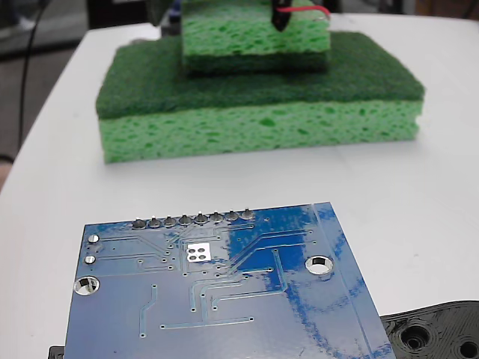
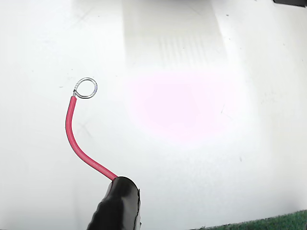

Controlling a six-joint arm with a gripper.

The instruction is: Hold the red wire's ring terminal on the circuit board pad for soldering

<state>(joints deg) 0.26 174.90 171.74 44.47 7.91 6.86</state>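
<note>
My gripper's fingers are closed on the red wire. Red wire [image 2: 72, 139] with ring terminal [image 2: 87, 88] hangs over white table [image 2: 216, 158], well behind circuit board [image 1: 224, 299] and pad [image 1: 198, 252].

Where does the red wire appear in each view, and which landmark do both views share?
Fixed view: the red wire is at the top edge, right of centre, in front of the small upper sponge.
Wrist view: it curves up at left centre to the ring terminal.
Shared landmark: the gripper's black tip.
</note>
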